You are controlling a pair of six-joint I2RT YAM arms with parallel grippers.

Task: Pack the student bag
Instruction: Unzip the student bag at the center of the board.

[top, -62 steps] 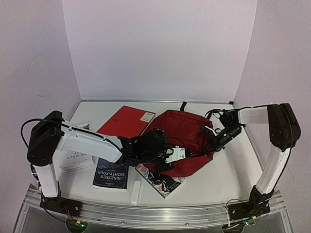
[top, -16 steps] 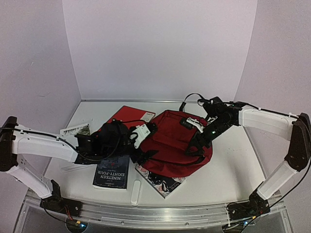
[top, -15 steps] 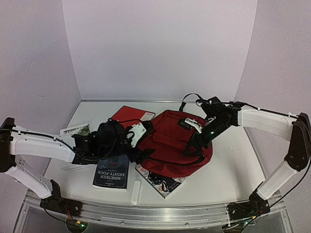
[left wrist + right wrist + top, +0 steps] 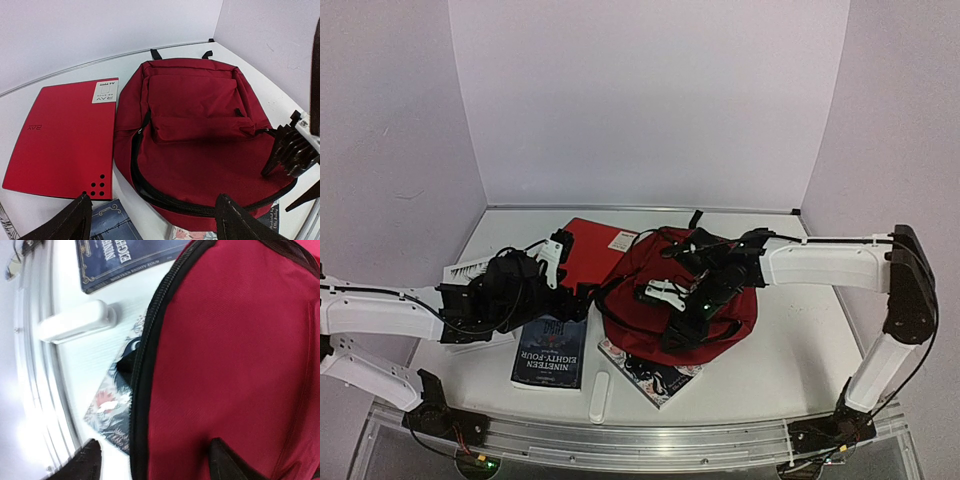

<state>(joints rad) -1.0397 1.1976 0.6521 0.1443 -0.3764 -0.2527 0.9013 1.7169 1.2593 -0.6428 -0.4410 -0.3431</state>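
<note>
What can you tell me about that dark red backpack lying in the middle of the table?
The backpack is soft dark red fabric, lying flat on the white table with its front pocket facing up. A black zip runs round its edge, and black strap loops stick out at the far end. A bright red folder lies close beside it, an illustrated book pokes out from under its near edge, and the right gripper, open, hangs over the zip.

Left fingers (image 4: pixel 74 222) now off student bag (image 4: pixel 200 150)
</note>
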